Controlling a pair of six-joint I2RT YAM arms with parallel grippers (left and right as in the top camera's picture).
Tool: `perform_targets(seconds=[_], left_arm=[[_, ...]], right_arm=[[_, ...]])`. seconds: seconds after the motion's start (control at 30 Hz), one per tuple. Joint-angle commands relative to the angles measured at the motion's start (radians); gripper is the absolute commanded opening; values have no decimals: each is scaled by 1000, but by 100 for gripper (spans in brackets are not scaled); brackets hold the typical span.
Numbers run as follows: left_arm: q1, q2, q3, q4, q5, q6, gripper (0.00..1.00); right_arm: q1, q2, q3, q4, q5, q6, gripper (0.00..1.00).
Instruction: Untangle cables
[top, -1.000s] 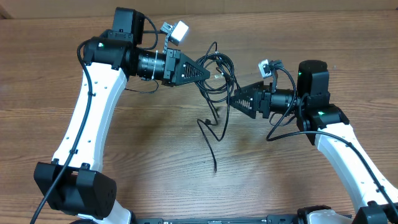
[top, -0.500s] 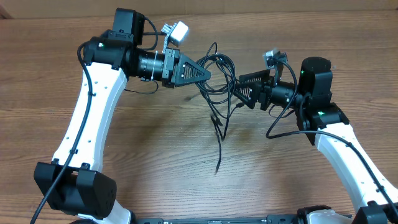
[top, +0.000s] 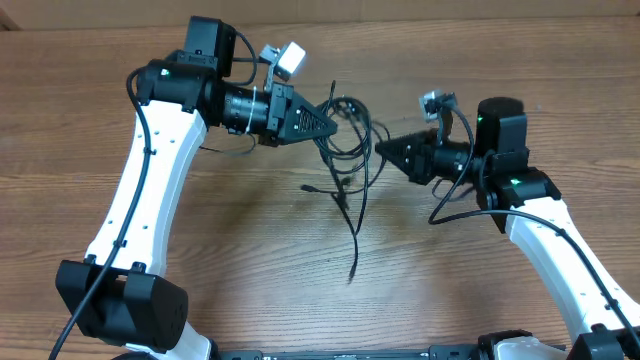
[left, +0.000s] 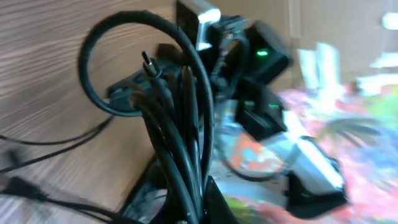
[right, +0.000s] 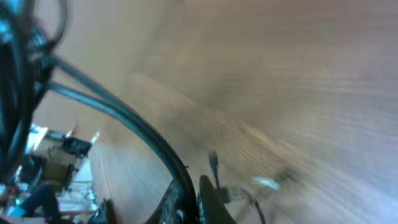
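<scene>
Clamping the cables with left gripper, jaws narrow and squeezed on a thick bunch of black strands. Held up off the tabletop, far-centre, between the two arms. From left wrist view: bunched cords rising out of the fingers into one big loop, with a silver-tipped plug poking up free inside it. Pinching two strands side by side with right gripper, jaws nearly together, cord running straight down into the slim gap. Badly blurred in right wrist view, so no finer detail there. Pointing tip to tip, near but apart, with tangled loops spanning the gap and rising a little beyond both tips toward the far edge. Trailing below the tangle: loose tail, thin and wavy, running toward the robot's side and ending well short of the near edge. Sticking out leftward just under left gripper: short plug end. Cannot tell whether tail and plug end lie on the wood or hang just above it. Also seen past the loop from left wrist: right arm, green light lit, out of focus.
</scene>
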Motion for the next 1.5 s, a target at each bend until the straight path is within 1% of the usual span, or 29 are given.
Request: perform_targets(seconds=[0.0, 0.13, 0.23, 0.37, 0.43, 0.47, 0.5, 0.53, 0.57, 0.63, 0.7, 0.77, 0.83, 0.87, 1.0, 1.1, 1.3, 1.37, 1.47], left_arm=[[3, -17, 21, -31, -159, 31, 4], [4, -17, 21, -81, -247, 67, 4], [5, -17, 21, -105, -327, 67, 4], [5, -17, 21, -120, -409, 73, 4], [5, -17, 21, -122, -441, 74, 4], [5, -17, 21, -122, -445, 78, 4], [5, -17, 21, -124, -443, 90, 4], [4, -17, 21, -130, -427, 124, 4], [3, -17, 21, -138, -415, 153, 4], [-2, -17, 21, -153, -410, 208, 4], [-8, -17, 21, -167, -410, 267, 4], [-15, -17, 21, -175, -413, 311, 4], [-29, -17, 21, -182, -430, 342, 4], [-36, -17, 21, -185, -447, 354, 4], [-85, -17, 21, -196, -529, 373, 4], [-137, -17, 21, -196, -540, 402, 4], [-218, -17, 21, -195, -537, 473, 4], [-226, -17, 21, -193, -533, 489, 4], [-224, -17, 21, -189, -486, 526, 4]], right_arm=[[-4, -14, 9, -130, 302, 2, 4], [-4, -14, 9, -298, 602, 21, 4], [-4, -14, 9, -369, 735, 55, 4], [-4, -14, 9, -405, 807, 89, 4], [-4, -14, 9, -411, 827, 129, 4], [-4, -14, 9, -407, 820, 140, 7], [-4, -14, 9, -397, 792, 138, 16], [-4, -14, 9, -380, 723, 120, 31], [-4, -14, 9, -367, 662, 91, 38], [-4, -14, 9, -337, 510, 9, 47], [-4, -14, 9, -304, 353, -50, 52], [-4, -14, 9, -271, 215, -86, 56], [-4, -14, 9, -229, 101, -88, 61], [-4, -14, 9, -209, 51, -88, 63], [-4, -14, 9, -113, -143, -107, 62], [-3, -14, 9, -46, -227, -106, 62], [-3, -14, 9, -36, -229, -114, 61], [-3, -14, 9, -53, -229, -140, 61], [-3, -14, 9, -87, -221, -163, 61]])
